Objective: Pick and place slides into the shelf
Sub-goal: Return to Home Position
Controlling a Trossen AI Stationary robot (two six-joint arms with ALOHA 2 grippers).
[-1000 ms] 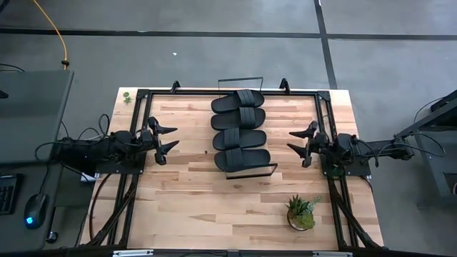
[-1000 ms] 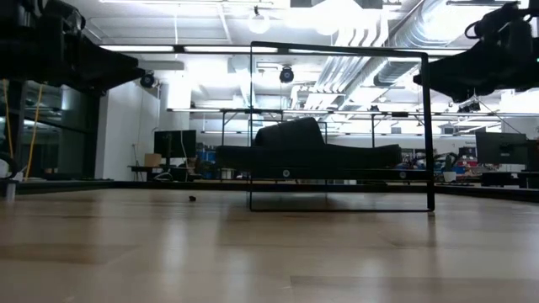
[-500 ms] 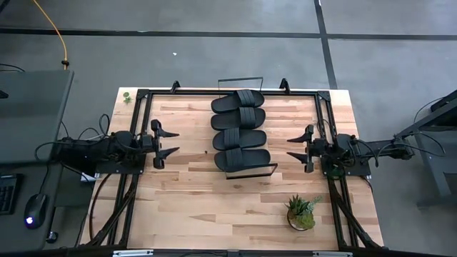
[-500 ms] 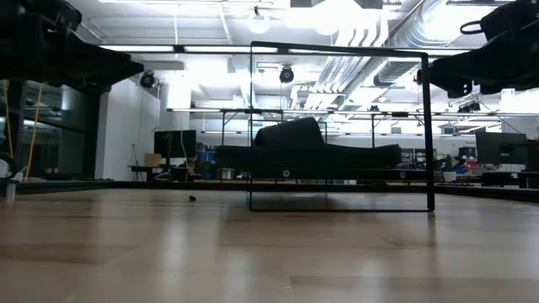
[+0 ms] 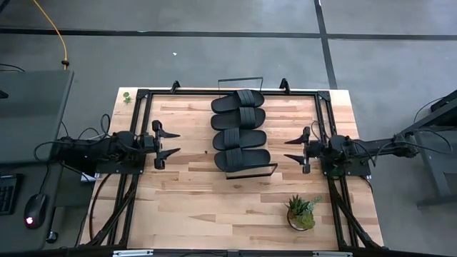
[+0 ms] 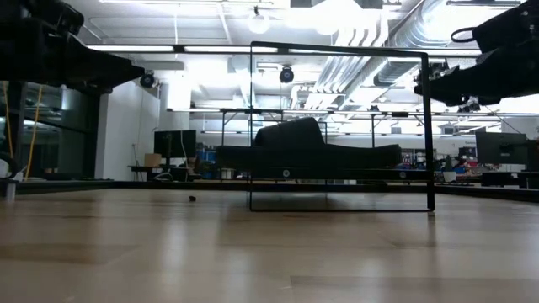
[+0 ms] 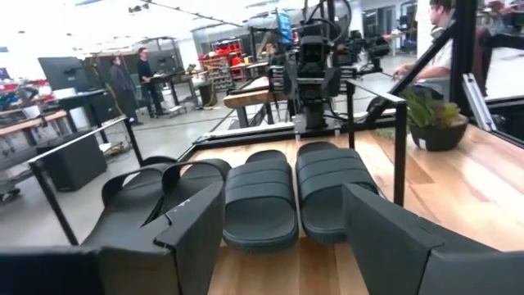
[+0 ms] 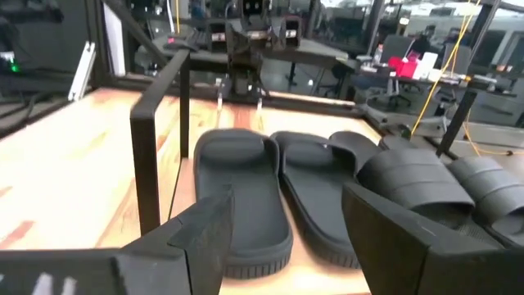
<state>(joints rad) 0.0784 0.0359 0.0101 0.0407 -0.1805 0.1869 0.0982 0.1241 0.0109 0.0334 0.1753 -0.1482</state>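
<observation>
Several black slides (image 5: 240,130) lie side by side, soles down, in a row on the shelf (image 5: 275,170). The shelf's black wire rails stand at the row's far and near ends. In the low view the near rail (image 6: 429,126) frames the slides' dark outline (image 6: 312,156). My left gripper (image 5: 177,142) hovers open at the table's left and points level at the row. My right gripper (image 5: 288,149) hovers open at the table's right, also pointing at it. Both wrist views show the slides (image 7: 262,197) (image 8: 246,197) beyond the open fingers, well apart from them.
A small potted plant (image 5: 301,213) stands near the table's front right. A black frame (image 5: 139,93) runs round the table's edges, and the arm bases sit at left and right. Bare wood lies in front of the shelf. People (image 7: 123,78) show in the room beyond.
Both grippers have stayed in place and turned at the wrist. They were slanted before; now they point straight at the row of slides. The slides and the shelf have not moved.
</observation>
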